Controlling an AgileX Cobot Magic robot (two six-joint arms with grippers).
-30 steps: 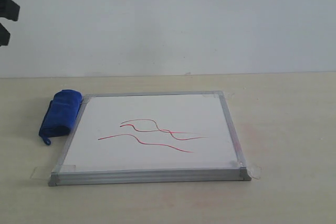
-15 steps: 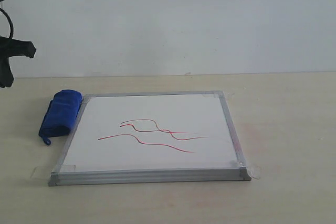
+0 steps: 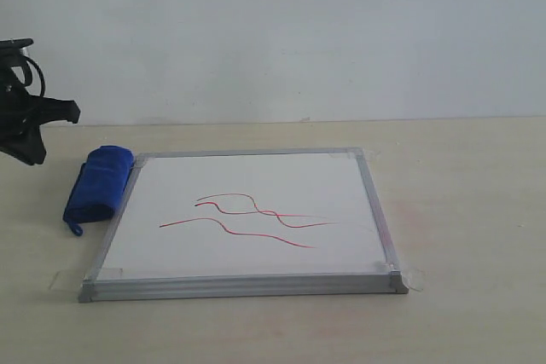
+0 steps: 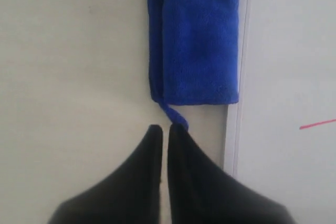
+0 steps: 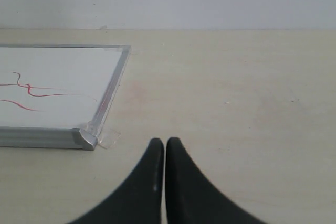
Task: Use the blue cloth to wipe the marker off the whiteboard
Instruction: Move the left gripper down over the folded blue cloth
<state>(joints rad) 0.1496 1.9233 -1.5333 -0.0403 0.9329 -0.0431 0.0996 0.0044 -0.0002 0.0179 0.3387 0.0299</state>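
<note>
In the exterior view, nothing is seen to be wiped yet: the thin wavy red marker lines (image 3: 271, 213) lie whole on the flat white metal-framed whiteboard (image 3: 324, 185). The rolled royal-blue cloth (image 3: 100, 183) rests on the pale beige table (image 3: 461, 193), touching the board's left edge. The black left arm (image 3: 30, 121) hangs just left of and above the cloth. A plain white wall (image 3: 299, 31) stands behind.

In the left wrist view, the left gripper (image 4: 163, 128) is seen clenched and empty, its tips near the cloth's small loop (image 4: 173, 114). Picking up and wiping are judged to remain.

In the right wrist view, the right gripper (image 5: 160, 142) is likewise closed on nothing, above bare table to the right of the board's near right corner, where clear tape (image 5: 107, 139) shows.
</note>
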